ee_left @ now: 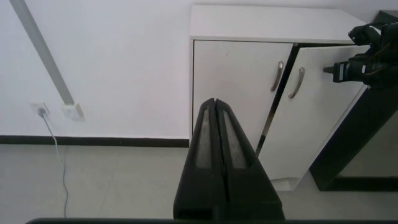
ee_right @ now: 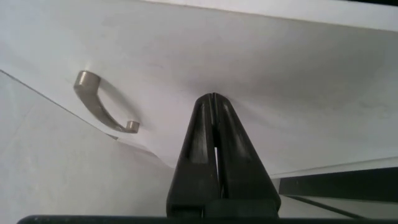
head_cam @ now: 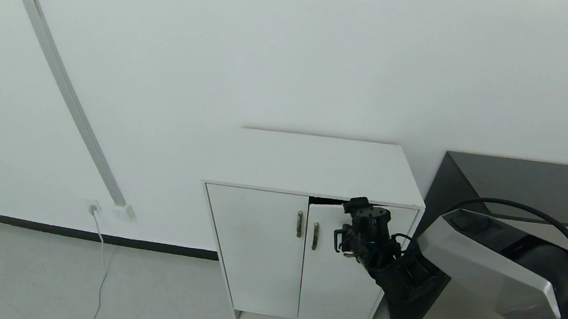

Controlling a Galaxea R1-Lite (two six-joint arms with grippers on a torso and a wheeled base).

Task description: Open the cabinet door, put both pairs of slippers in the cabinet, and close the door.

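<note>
- Cabinet (head_cam: 314, 165), interior: lying hidden behind both doors. A dark sliver (head_cam: 325, 201) is showing above the right door (head_cam: 334, 287), too narrow to tell what is inside.
- Right door: the right arm (head_cam: 490, 275) is covering its hinge-side edge in the head view.
- Dark panel (head_cam: 518, 185) beside the cabinet: running off the right edge, its lower part sitting behind the arm.
- Cable (head_cam: 101, 267) from the wall socket (head_cam: 93, 209): running off the bottom edge.
- Left gripper (ee_left: 214, 102): its base is being cropped by the picture's edge.
</note>
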